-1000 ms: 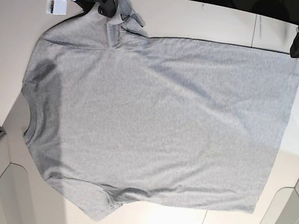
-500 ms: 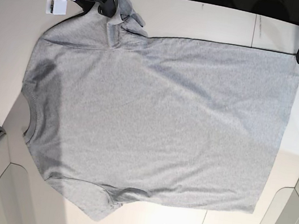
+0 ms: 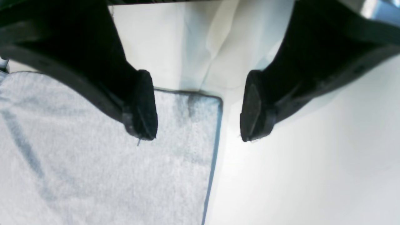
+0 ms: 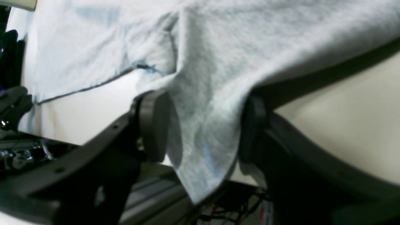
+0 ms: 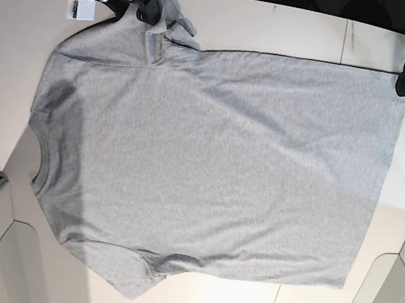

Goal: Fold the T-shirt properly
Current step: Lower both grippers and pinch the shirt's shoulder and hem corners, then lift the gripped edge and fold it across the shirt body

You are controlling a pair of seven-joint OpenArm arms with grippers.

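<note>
I have the T-shirt (image 5: 209, 160) spread flat, plain side up, on the counter (image 5: 285, 29). My right claw (image 4: 200, 125) is open around the far sleeve; my left claw (image 3: 198, 109) hangs wide over the hem corner. Next: close both, then fold.

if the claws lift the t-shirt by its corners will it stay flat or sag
Probably sags: the T-shirt already drapes limply between the right claw fingers. It looks thin and light, so it should lift easily. The open left claw, above the hem corner, likely needs a firm pinch.
</note>
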